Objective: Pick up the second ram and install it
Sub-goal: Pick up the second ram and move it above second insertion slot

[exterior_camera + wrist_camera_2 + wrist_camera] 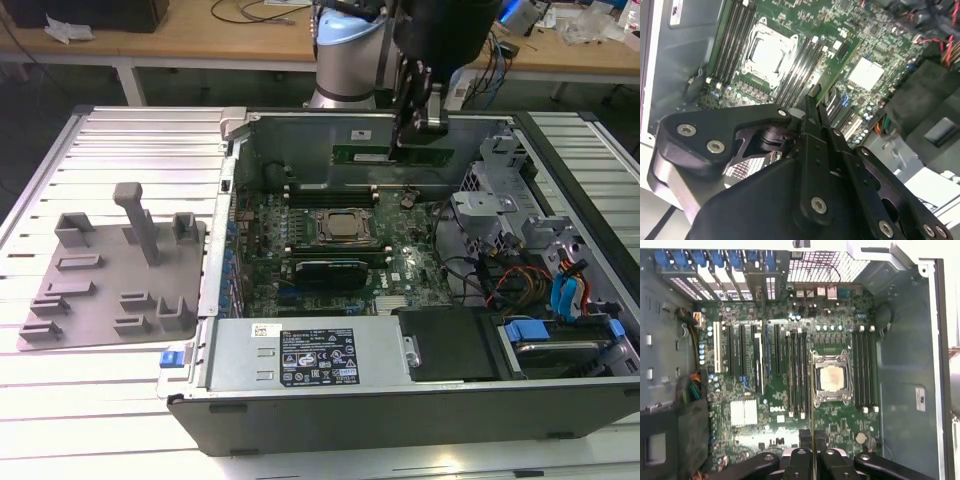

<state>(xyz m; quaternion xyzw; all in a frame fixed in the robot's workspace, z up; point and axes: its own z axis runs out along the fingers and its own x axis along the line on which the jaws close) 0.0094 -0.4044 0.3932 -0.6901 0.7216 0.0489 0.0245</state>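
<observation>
Second ram (370, 155) is clamped in the closed claw (412, 133), raised above the motherboard (400, 272) inside the open computer case (400, 410). It hangs, as it seems, near the processor socket (343, 227) and memory slots (796, 375).

Green second ram (360, 155), black gripper (412, 136), green motherboard (840, 427), silver processor (830, 378), plain grey tray (100, 300), white slatted table (130, 160)

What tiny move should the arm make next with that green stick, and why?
Likely a slight sideways shift before lowering. The gripper holds the second ram in the air above the motherboard, and in the first wrist view its edge sits along the processor socket, beside the long slots.
</observation>
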